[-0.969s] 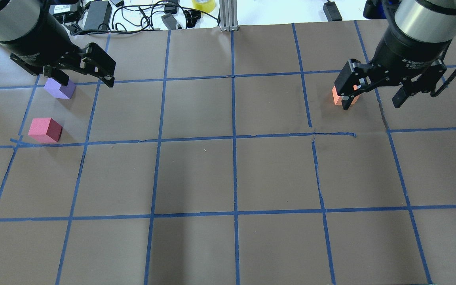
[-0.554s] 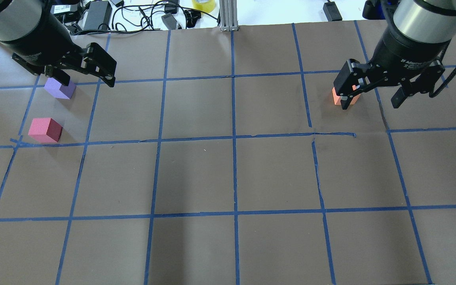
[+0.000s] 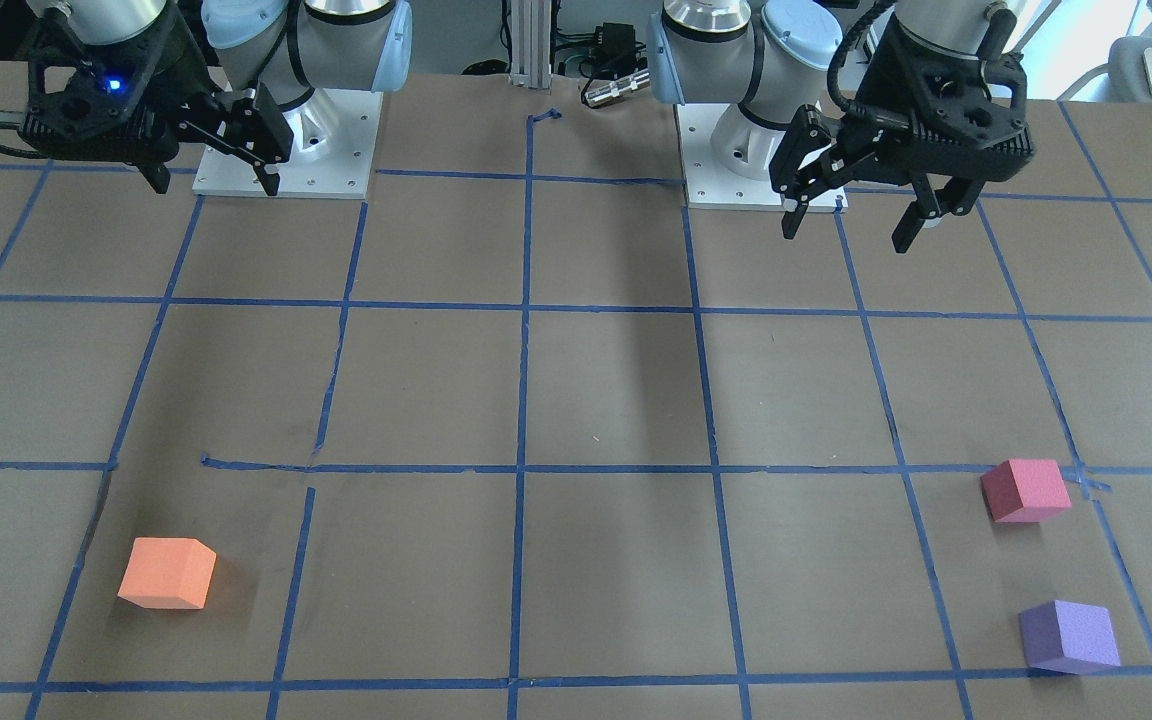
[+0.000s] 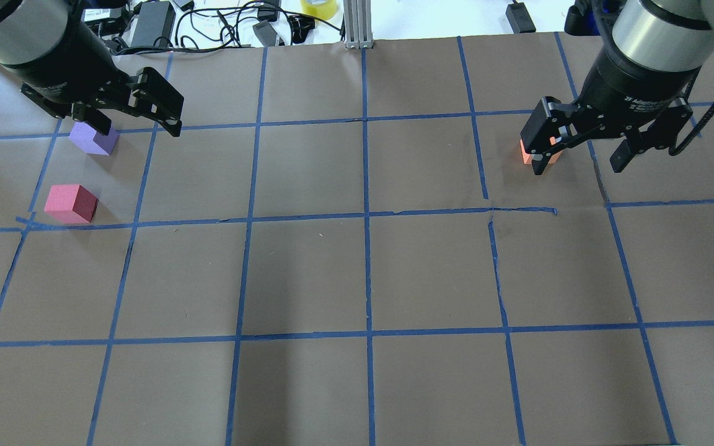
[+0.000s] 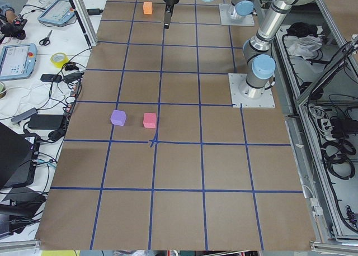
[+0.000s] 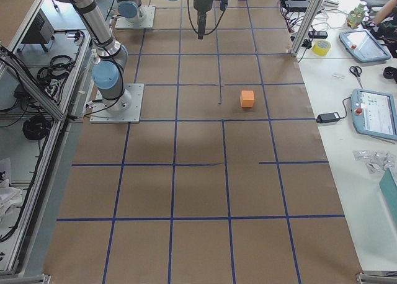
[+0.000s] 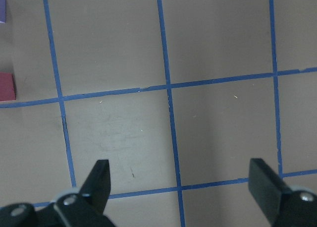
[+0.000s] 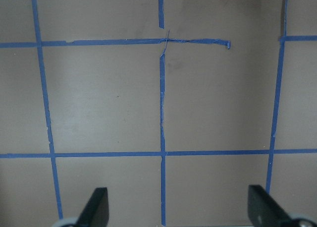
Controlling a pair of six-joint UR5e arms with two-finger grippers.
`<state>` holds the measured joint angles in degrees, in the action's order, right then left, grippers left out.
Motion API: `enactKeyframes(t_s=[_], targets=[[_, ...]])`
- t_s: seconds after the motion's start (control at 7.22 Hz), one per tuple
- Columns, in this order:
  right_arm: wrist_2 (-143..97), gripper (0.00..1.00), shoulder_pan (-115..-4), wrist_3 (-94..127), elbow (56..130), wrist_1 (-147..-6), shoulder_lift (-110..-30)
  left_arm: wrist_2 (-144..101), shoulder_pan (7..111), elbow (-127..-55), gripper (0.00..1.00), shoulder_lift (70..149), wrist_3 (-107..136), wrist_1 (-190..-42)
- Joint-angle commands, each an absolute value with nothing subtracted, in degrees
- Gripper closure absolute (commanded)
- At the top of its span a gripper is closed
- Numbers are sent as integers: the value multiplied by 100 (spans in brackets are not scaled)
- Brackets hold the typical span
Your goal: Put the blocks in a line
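Hardly changed: from where I stood, the last second brought only a small shift of the right arm. Its wrist sank very slightly, and the left arm scarcely stirred.
Blocks: none of the three had moved on the table point(image 4: 363, 384).
Orange block point(image 3: 167, 573): it sat alone on the robot's right half, towards the long edge across from the robot.
Pink-red block point(image 3: 1025, 490): it lay on the robot's left half, towards that same long edge.
Purple block point(image 3: 1069, 636): it was near the pink-red one but apart from it, and closer to that edge.
Right gripper point(image 3: 216, 187): its jaws were spread wide with nothing between them. It hung above the table close to the robot's side. The overhead view set it over the orange block, but the front view showed it well apart.
Left gripper point(image 3: 846, 235): it was likewise wide open and empty, up near its own base. It only seemed to overlap the purple block from behind.
Meaning for the task: I judged the work barely begun, since no block was held and no line was formed.
Likely next: the orange block looked the odd one out, so it probably had to be carried across towards the other pair.
Risk: a reach judged from the overhead view alone could have misread how far off the blocks really were.
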<state>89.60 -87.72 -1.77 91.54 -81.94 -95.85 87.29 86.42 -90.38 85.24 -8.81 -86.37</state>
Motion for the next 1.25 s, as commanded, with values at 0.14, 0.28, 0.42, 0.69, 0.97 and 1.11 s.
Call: enactKeyframes(t_s=[0.14, 0.28, 0.42, 0.69, 0.97, 1.11], targets=[[8965, 0, -8771, -193, 9167, -8218, -9554, 8728, 8640, -9044, 0, 8534, -888, -8631], [8939, 0, -8771, -185, 9167, -8235, -9545, 8728, 8640, -9044, 0, 8534, -888, -8631], [8938, 0, -8719, -193, 9167, -8253, -9475, 8728, 8640, -9044, 0, 8534, -888, -8631], [8913, 0, -8413, -237, 9158, -9152, -8994, 8719, 8640, -9044, 0, 8525, -888, -8631], [8930, 0, -8166, -999, 9167, -9693, -8414, 8728, 8640, -9044, 0, 8534, -888, -8640], [8947, 0, -8113, -1037, 9167, -10182, -8107, 8728, 8640, -9044, 0, 8543, -896, -8631]])
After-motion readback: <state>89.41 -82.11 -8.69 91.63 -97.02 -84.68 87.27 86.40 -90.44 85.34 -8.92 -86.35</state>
